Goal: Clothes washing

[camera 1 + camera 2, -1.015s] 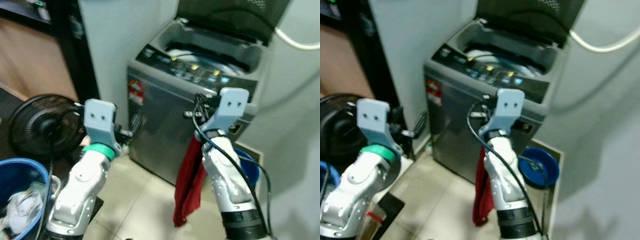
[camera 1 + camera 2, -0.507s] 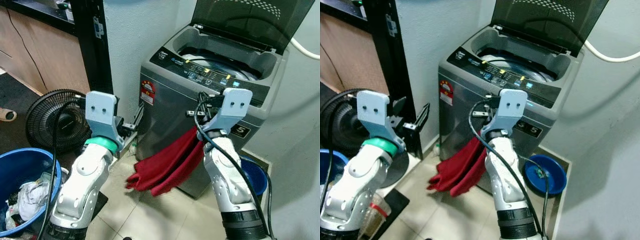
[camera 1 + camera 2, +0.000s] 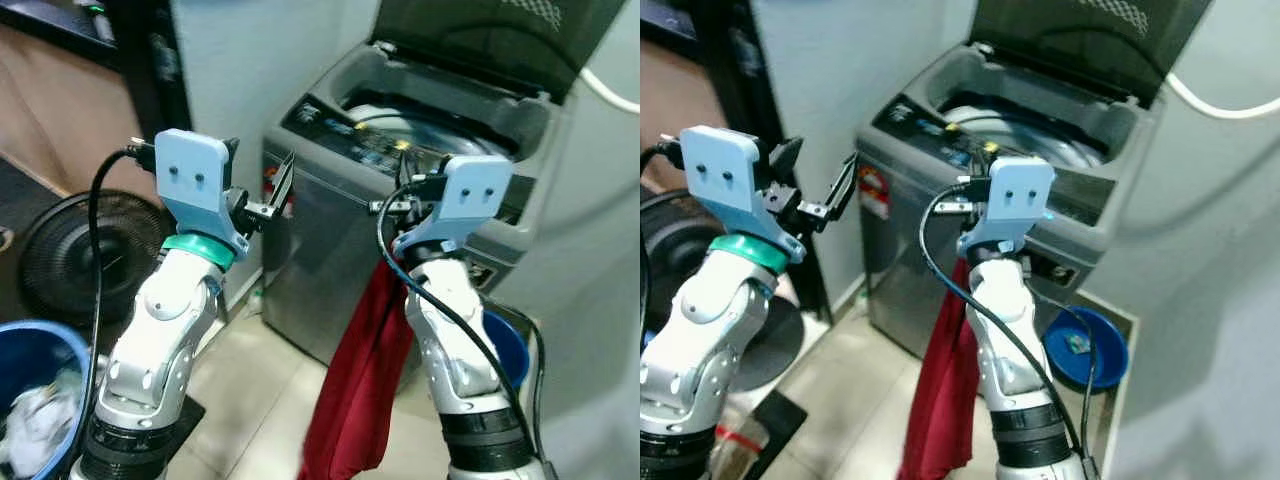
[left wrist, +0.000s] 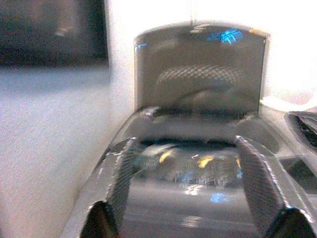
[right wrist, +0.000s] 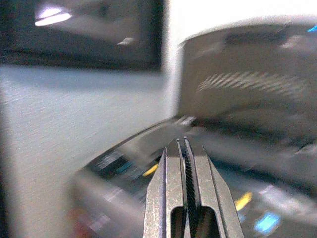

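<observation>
Right gripper (image 5: 184, 148) pinches your red cloth (image 3: 358, 390) before the open washing machine (image 3: 420, 130); left gripper (image 4: 190, 186) spread.

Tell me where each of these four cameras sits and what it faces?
Left eye: head, looking down at the washer; both arms, red cloth.
Right eye: beside it, same scene, blue bowl.
Left wrist: along the left tool, fingers apart, at the washer's open lid.
Right wrist: along the right tool, fingers together.
Both wrist views share the washer.
</observation>
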`<state>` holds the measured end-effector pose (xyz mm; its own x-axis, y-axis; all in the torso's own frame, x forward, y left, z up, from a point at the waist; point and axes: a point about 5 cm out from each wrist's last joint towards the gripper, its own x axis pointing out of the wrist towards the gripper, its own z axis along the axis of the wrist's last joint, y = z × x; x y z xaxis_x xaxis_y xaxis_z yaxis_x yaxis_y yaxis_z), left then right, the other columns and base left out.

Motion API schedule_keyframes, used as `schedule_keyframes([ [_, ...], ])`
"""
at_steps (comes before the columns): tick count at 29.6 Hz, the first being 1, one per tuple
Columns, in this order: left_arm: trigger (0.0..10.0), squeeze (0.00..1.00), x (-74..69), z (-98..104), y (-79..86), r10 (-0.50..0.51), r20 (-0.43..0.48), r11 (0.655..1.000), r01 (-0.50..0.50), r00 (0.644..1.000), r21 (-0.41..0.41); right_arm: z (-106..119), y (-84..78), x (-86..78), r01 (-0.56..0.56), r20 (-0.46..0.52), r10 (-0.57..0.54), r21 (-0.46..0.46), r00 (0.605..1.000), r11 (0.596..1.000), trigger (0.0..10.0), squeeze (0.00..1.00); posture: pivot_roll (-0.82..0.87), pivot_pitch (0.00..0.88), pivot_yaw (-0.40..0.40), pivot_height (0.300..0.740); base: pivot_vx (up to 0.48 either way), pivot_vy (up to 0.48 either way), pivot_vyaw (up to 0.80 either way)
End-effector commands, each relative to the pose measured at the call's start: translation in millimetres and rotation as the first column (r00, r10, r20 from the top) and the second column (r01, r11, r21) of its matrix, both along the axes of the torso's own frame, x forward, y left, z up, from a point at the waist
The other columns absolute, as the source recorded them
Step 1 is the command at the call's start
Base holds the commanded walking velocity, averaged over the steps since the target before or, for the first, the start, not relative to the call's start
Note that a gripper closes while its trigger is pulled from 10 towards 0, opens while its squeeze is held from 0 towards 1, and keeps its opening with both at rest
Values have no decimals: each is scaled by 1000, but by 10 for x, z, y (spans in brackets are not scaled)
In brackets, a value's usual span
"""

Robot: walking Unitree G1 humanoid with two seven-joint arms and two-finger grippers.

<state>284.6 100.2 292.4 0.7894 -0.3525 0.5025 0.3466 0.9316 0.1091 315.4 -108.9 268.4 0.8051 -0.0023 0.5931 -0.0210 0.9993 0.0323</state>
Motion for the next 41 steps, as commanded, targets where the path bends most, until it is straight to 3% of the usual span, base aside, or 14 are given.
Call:
schedule_keyframes([
  [1,10000,0,-17,38,22,6,15,1000,-6,1000,8,128,64,-47,-10,67,10,0,998,1000,10000,0,143,21,-30,740,472,0,0],
  [8,10000,0,-45,143,-17,-24,45,1000,24,999,9,105,68,-18,-13,58,14,-15,998,1000,10000,0,145,17,-30,740,472,0,0],
  [30,10000,0,-69,207,-49,-47,51,999,46,998,10,37,95,-8,-17,42,18,-37,999,999,10000,0,143,26,-27,740,469,0,0],
  [41,10000,0,-90,137,-86,-116,-5,993,115,993,-16,33,74,18,0,34,2,-49,999,999,10000,0,142,25,-30,740,61,0,0],
])
